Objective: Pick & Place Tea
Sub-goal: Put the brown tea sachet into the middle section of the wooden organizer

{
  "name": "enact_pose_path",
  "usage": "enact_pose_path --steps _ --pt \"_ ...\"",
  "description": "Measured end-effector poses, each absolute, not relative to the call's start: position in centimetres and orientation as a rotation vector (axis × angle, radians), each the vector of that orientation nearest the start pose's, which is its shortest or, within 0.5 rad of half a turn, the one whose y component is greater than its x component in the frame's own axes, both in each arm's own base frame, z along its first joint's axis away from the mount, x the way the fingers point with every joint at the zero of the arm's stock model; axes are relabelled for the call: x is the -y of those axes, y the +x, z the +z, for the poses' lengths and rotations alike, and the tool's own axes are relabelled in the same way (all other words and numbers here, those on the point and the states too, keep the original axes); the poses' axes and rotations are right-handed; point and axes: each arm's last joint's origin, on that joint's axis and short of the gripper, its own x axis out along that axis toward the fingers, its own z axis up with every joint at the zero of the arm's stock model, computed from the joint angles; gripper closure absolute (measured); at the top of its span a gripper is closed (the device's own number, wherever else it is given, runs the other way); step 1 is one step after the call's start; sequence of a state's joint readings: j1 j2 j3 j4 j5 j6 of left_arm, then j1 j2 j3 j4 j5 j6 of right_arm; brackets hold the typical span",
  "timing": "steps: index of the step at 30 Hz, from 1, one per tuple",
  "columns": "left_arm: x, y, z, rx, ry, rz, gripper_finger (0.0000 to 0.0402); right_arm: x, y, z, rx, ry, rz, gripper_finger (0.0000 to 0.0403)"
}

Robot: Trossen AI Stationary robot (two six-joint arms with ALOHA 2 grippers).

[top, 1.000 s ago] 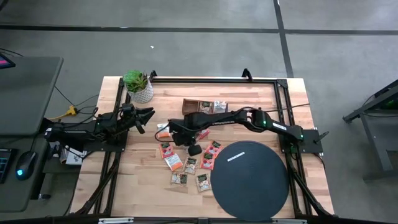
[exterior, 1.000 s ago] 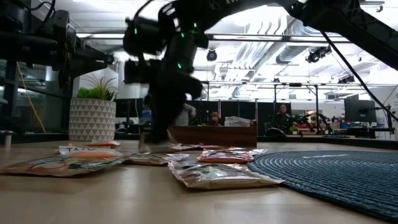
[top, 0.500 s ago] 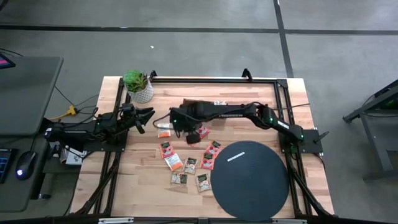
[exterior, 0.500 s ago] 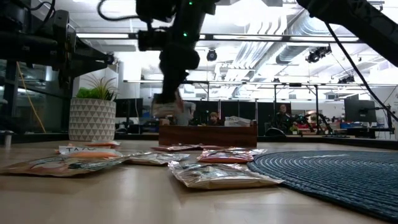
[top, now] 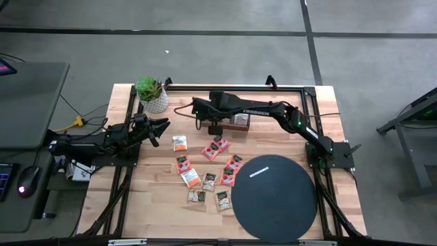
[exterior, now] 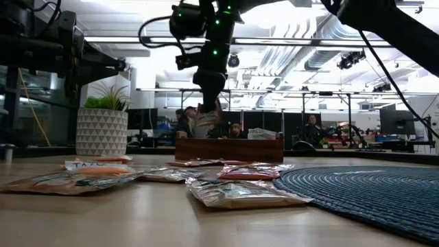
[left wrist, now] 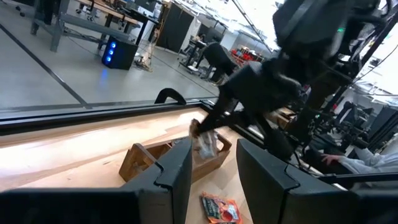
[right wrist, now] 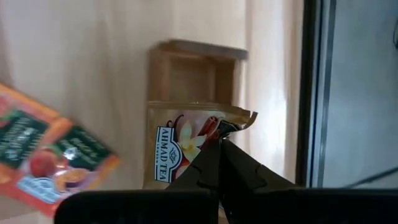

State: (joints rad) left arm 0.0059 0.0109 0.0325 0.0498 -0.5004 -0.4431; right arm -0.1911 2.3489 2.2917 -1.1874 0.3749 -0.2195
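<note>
My right gripper (top: 214,127) is shut on a pale golden tea sachet (right wrist: 184,147) and hangs over the left end of the brown wooden tray (top: 234,118) near the far edge. In the low view the sachet (exterior: 203,124) dangles just above the tray (exterior: 230,147). Several orange, red and green sachets (top: 207,172) lie flat on the table between the tray and the black disc (top: 274,197). My left gripper (top: 161,127) waits open at the left side, pointing toward the tray; its fingers (left wrist: 177,171) frame the scene in the left wrist view. My right gripper pinches the sachet by one upper corner (right wrist: 231,128) between its two fingertips, coming from above and pointing down. The sachet is lifted clear and hangs below the fingers, its lower edge (exterior: 202,135) just over the tray's rim.
A potted plant (top: 152,94) stands at the far left corner. The black disc (exterior: 370,189) fills the near right part of the table. A black frame rail (top: 232,87) runs along the far edge behind the tray. Bare wood lies at the near left (top: 153,205).
My right gripper has risen from the cluster of sachets and swung toward the far edge, ending over the tray. The sachet has come with it, lifted clear of the table and hanging below the fingers. The other sachets have stayed in place.
</note>
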Motion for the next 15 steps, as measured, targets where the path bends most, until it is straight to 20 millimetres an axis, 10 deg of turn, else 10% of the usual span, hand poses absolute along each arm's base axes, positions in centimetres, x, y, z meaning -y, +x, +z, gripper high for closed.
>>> enact_pose_path --steps 15 --pt "-1.4 9.2 17.8 0.181 -0.451 0.484 0.0278 12.2 46.1 24.6 -1.381 -0.246 -0.388 0.0403"
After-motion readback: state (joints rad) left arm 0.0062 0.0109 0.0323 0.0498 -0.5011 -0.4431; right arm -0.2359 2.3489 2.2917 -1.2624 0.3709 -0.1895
